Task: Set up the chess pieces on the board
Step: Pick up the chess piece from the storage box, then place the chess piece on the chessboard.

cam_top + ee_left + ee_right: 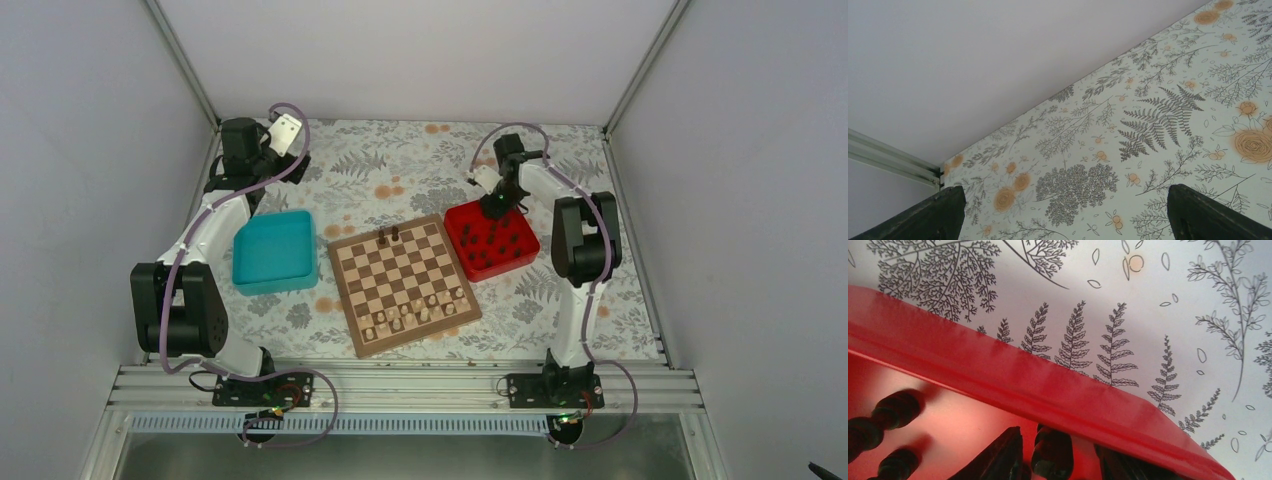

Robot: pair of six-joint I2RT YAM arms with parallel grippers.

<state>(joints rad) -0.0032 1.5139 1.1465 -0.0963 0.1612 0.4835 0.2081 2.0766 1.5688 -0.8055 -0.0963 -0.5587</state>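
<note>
The chequered board [346, 292] lies mid-table. Two dark chess pieces [388, 236] stand on its far edge. Several more dark pieces [487, 247] lie in the red tray [455, 216] to the board's right. My right gripper [493, 208] is down inside the tray's far end. In the right wrist view it is open [1058, 441], with its jaws on either side of one dark piece [1052, 455] and gaps on both sides. Other dark pieces [883, 420] lie to the left. My left gripper [287, 130] is open and empty [1065, 192] above the table's far left.
Pale cream chessmen [420, 310] stand in two rows on the board's near side. A teal tray [240, 268] sits left of the board. The red tray's rim [1048, 385] runs just beyond my right fingers. Enclosure walls close off the back and sides.
</note>
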